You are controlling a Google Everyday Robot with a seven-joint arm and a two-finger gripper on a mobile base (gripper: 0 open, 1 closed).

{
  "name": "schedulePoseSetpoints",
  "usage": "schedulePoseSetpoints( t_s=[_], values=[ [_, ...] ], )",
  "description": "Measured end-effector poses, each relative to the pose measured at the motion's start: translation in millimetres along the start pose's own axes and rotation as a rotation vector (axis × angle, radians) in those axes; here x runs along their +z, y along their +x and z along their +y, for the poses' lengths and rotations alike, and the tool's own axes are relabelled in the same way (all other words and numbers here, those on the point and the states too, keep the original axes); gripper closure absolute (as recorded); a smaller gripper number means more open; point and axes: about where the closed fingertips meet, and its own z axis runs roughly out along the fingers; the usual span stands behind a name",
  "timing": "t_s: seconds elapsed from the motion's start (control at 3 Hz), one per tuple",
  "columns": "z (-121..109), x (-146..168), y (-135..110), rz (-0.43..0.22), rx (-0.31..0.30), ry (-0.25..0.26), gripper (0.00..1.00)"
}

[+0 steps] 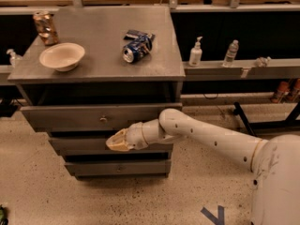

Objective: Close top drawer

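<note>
Tool just below top drawer

your gripper is pale yellow on a white arm, just below the grey top drawer and its dull metal knob. above it lie a cream bowl, a blue-and-white can and a coppery can; beneath, speckled beige floor.

Bowl near counter front-left corner; upright can behind it, at rear-left corner; tipped can right of centre. Top drawer under counter's front edge, jutting slightly forward. Tool before middle drawer, below-right of knob.
</note>
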Motion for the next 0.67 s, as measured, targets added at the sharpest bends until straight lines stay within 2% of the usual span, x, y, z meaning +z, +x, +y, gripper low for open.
schedulePoseSetpoints(
  t_s=[0.33, 0.67],
  values=[
    [-19, 4, -3, -0.006, -0.007, 0.005, 1.00],
    [-53, 10, -8, -0.032, -0.020, 0.015, 1.00]
  ],
)
